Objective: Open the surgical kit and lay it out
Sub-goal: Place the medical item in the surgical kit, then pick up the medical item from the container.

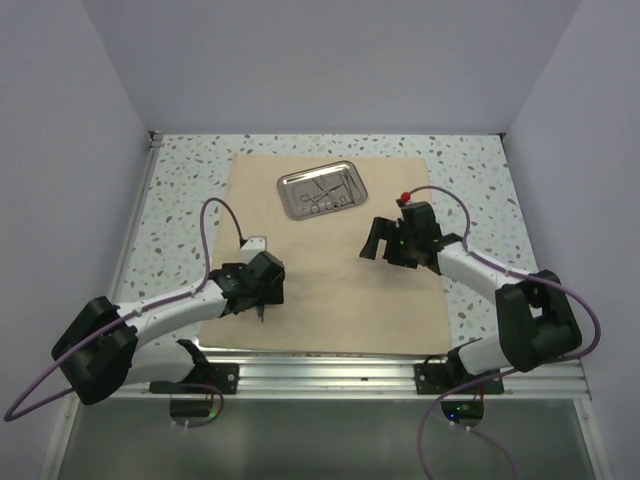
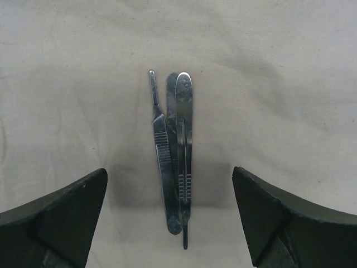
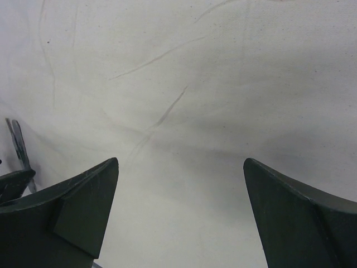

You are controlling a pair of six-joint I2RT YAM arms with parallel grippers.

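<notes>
Steel scalpel handles point(image 2: 184, 139) are straddled by the spread left gripper point(image 2: 169, 178) (right gripper point(image 3: 181, 184) equally agape), so a straight, nudge-free lift is advised.

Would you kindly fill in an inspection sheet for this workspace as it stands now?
Surface: speckled table, mostly under the flat tan cloth.
Job's things: steel tray on the cloth's far part, thin instruments inside; slim steel tools lying together on the cloth.
Clutter: nothing seen.
Grippers: left gripper open, straddling the slim steel tools; right gripper open, empty, over bare cloth.
Cables: purple cables loop along both arms.
Surroundings: pale walls; metal rail at near edge.
</notes>
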